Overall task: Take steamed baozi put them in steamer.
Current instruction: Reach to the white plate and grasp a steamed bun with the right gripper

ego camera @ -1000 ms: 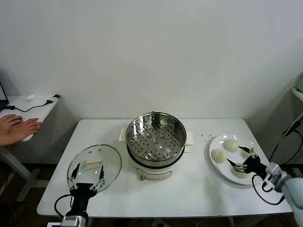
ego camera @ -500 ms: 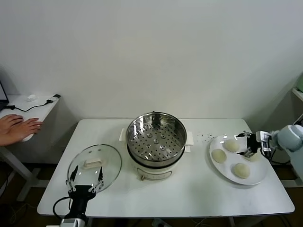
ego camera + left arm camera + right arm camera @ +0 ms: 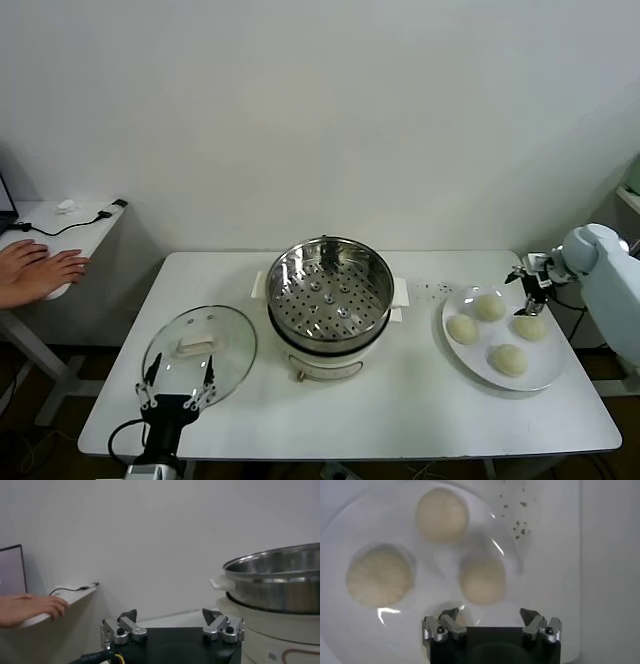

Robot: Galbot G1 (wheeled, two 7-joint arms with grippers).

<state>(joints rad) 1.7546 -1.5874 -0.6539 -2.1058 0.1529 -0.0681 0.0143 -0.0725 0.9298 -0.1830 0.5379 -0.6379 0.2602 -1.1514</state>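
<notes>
Four steamed baozi sit on a white plate (image 3: 455, 350) at the right side of the counter (image 3: 400, 410): one toward the back (image 3: 489, 307), one on the plate's left (image 3: 461, 328), one on its right (image 3: 529, 326) and one nearest the front (image 3: 508, 359). They lie apart from one another, none touching. The right wrist view shows three of them from above on the glossy plate (image 3: 350, 545), with dark specks scattered on the counter just past the rim.

The right tool (image 3: 528, 281) hovers at the back right edge of the plate, above the buns and touching none; its fingers (image 3: 535, 621) stand spread apart and hold nothing.

The steamer (image 3: 331, 300) stands at the middle of the counter, well apart from the plate. Its shiny steel pot holds a perforated tray with no bun on it, and it sits on a white base.

To the steamer's left a round glass lid (image 3: 200, 352) with a white handle lies flat on the counter. The left tool (image 3: 177, 385) waits at the front left, raised over the lid's near edge, its fingers (image 3: 122, 629) spread wide and holding nothing; from its wrist view the steamer (image 3: 272, 587) rises close by.

On a side table at far left a person's hand (image 3: 38, 271) rests flat.
</notes>
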